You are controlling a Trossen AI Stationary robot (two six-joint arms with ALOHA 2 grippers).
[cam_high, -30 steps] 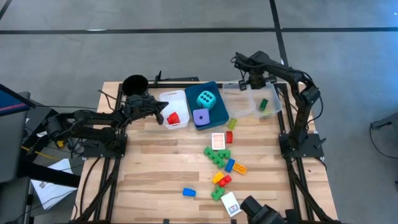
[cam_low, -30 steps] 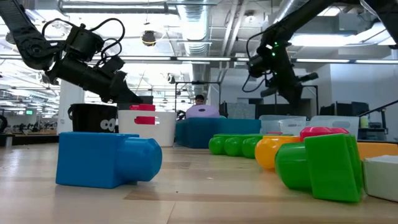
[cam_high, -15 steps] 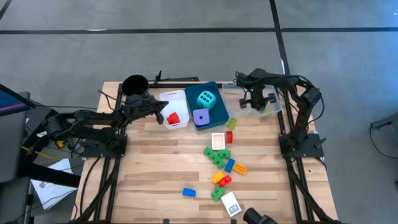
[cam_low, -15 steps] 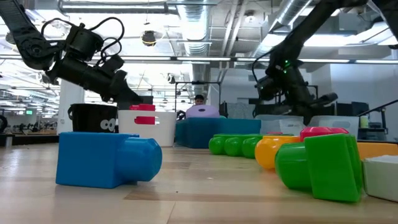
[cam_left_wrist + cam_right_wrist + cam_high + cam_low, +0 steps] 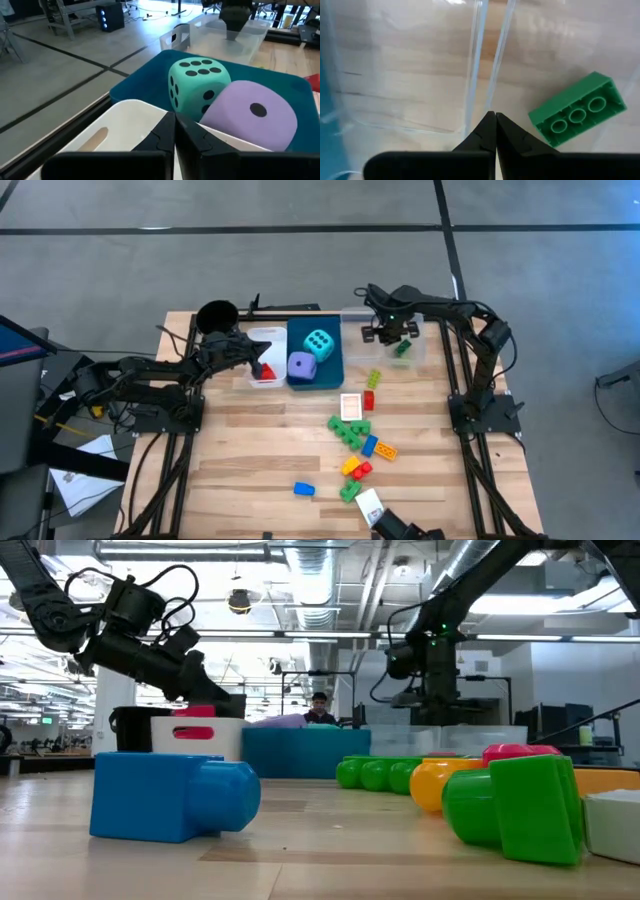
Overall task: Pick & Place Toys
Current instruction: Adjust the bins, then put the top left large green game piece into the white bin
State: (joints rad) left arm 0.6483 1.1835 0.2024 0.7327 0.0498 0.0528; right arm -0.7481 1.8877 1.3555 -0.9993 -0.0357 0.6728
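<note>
Sorting progress: judged partly done; a few toys sit in bins, most still lie loose.
Left on the wooden surface (image 5: 250, 450): a blue plastic brick (image 5: 303, 489) nearest, then a cluster of green, yellow, red and orange bricks (image 5: 356, 446), with a small flat card (image 5: 351, 407).
White rectangular bin (image 5: 262, 343): one red brick (image 5: 265, 370); left claw (image 5: 258, 363) hovers here, fingers pressed together, empty.
Blue rectangular bin (image 5: 150, 80): cyan dotted die (image 5: 198, 85) and purple dotted die (image 5: 250, 115), touching.
Clear rectangular bin (image 5: 420, 60): one green three-stud brick (image 5: 576, 116); right claw (image 5: 492, 131) above it, fingers pressed together, empty.
Writing: none readable.
</note>
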